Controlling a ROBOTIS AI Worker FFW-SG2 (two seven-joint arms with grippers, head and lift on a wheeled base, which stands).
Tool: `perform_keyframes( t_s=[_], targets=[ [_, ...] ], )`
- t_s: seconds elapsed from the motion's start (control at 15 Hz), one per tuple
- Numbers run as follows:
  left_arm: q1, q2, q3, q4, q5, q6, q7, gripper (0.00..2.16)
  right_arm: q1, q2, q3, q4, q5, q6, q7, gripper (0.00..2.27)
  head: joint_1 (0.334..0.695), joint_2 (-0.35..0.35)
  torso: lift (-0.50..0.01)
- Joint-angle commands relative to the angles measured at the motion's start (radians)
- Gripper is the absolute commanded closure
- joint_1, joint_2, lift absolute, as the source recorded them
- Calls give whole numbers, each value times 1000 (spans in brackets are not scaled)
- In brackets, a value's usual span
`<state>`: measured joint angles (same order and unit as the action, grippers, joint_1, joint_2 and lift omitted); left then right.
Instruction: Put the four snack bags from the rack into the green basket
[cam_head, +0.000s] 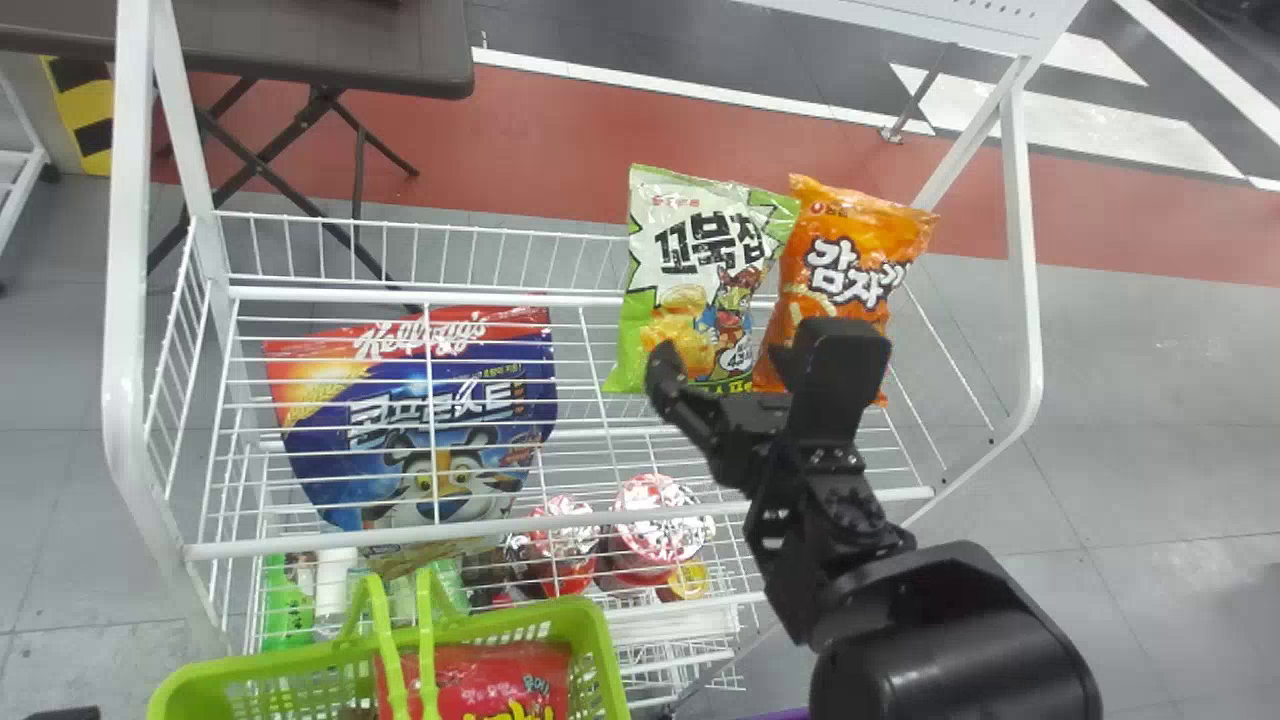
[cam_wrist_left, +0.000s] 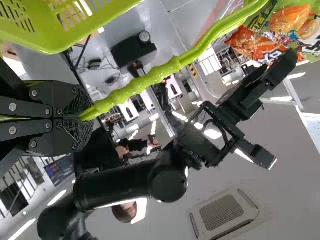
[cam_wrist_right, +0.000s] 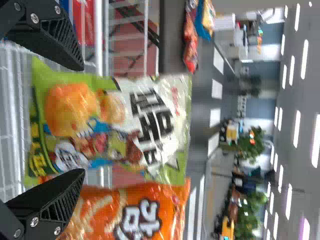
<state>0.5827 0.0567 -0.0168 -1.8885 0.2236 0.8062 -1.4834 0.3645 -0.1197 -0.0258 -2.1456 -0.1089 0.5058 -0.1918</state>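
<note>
Snack bags (cam_head: 700, 235) | rack rail (cam_head: 480, 529) before basket (cam_head: 604, 660) | right gripper (cam_head: 752, 362) released | left gripper (cam_wrist_left: 85, 118) clenches handle (cam_wrist_left: 150, 77)

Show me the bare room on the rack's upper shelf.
Bare mesh between the rack's left frame and the green-white bag, above the cereal bag. Crowded to the right, with the orange bag and right gripper.

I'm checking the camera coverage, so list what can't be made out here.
- Orange bag, lower part: head view, partly behind the right gripper.
- Green basket and the red bag in it: head view, cut off by the bottom edge.
- Cups lower down: head view, partly behind the rack's bars.
</note>
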Motion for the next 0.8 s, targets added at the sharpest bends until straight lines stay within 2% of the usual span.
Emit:
perform_keyframes(
  t_s=[0.0, 0.27, 0.47, 0.53, 0.6, 0.73],
  targets=[
    [-3, 0, 0, 0, 0, 3, 0, 2138, -35, 9, -40, 49, 3, -9, -12, 93, 695, -350, -6],
    [-12, 2, -14, -1, -3, 18, 2, 2138, -137, 8, -77, 155, -28, -13, 3, 93, 695, -350, -6],
    [-12, 3, -17, -1, -4, 18, 0, 2138, -208, 8, -83, 234, -41, -13, 63, 100, 695, -350, -6],
    [-12, 3, -17, -1, -3, 18, -2, 2138, -216, 8, -94, 247, -60, -9, 91, 198, 695, -350, -6],
    [-12, 5, -15, -1, -1, 18, -5, 2138, -220, 8, -95, 257, -71, -13, 106, 373, 695, -350, -6],
    [-12, 5, -14, -1, -1, 18, -5, 2138, -213, 6, -98, 251, -72, 12, 144, 1808, 695, -350, -6]
  ],
)
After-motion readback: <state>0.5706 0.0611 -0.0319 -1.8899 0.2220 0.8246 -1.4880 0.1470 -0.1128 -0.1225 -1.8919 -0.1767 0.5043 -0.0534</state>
